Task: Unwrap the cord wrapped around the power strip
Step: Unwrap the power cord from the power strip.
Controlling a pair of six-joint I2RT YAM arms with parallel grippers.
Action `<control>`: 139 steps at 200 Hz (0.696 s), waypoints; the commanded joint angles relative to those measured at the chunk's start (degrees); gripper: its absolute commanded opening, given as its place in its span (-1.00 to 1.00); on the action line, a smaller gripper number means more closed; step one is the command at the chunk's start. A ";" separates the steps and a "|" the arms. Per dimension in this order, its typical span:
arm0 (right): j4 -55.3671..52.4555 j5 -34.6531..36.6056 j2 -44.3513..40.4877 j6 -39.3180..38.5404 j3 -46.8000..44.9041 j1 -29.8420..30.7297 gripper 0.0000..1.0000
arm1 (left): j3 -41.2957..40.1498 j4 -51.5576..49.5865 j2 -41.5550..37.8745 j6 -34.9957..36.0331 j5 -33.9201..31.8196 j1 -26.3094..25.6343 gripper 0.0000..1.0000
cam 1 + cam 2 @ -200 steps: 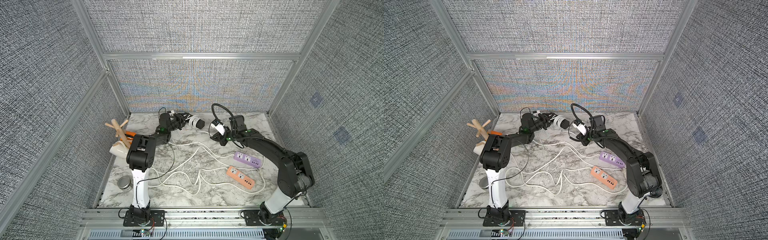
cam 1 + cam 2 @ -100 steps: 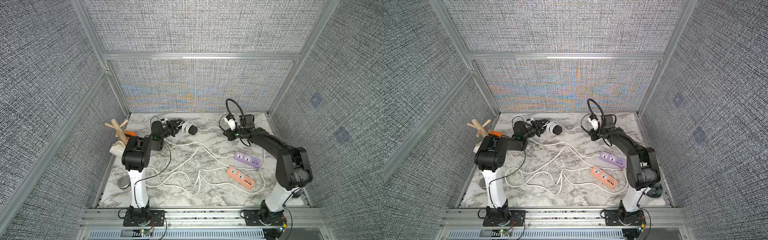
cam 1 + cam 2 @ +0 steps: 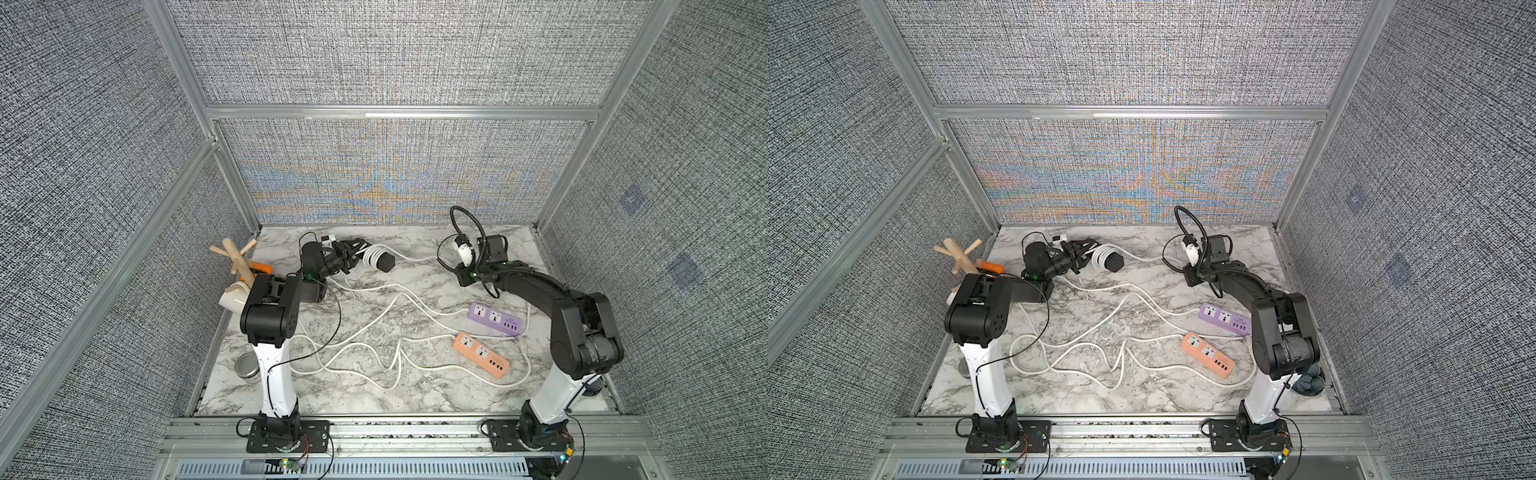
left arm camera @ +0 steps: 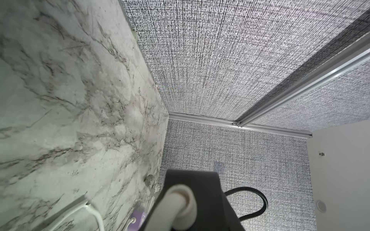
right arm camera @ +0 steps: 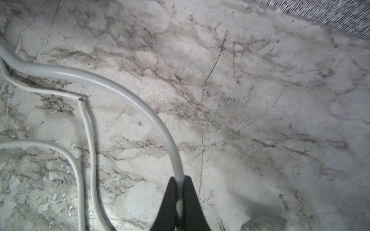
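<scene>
Looking down first on the big marble table (image 3: 353, 395), draped with loose white cords (image 3: 398, 365) in wide loops. Then up along the left arm (image 3: 270, 316) and the right arm (image 3: 582, 332), both planted at the near edge and stretched to the far end. Over on the right side, spotting a purple strip (image 3: 494, 318) and an orange strip (image 3: 480, 354), flat on the marble, near each other but apart. Swinging to the left edge: a wooden mug stand (image 3: 237, 257), a white mug (image 3: 232, 300) at its foot, a metal tin (image 3: 246, 366) beside the left arm's white column.

Now to the action at the back, and there, clamped on the black power strip (image 3: 384, 262), the left gripper (image 3: 358, 255), holding it close to the rear wall with several turns of white coil wound round its body. Cannot tell whether lifted or resting on the marble. Following the cord (image 3: 415, 258) off that coil, across the back toward the right arm. And in the right wrist view, catching the right gripper (image 5: 179, 180) pinching the cord between black fingertips (image 5: 170, 192), jaws nearly together with only the cord between.
</scene>
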 commanded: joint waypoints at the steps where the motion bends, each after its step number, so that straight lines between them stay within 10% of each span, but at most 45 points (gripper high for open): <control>1: 2.35 -8.01 0.31 -2.78 -0.74 0.03 -0.27 | -0.05 -2.88 -2.07 5.15 1.89 -0.38 -1.00; 46: -0.35 -17.56 -5.20 -5.25 1.75 -0.01 0.27 | 1.08 -5.42 -2.42 6.77 2.81 -2.26 -1.00; 139: 9.42 -25.95 9.46 4.93 12.64 8.66 0.17 | 1.46 -6.55 -3.79 7.16 3.84 -3.10 -1.00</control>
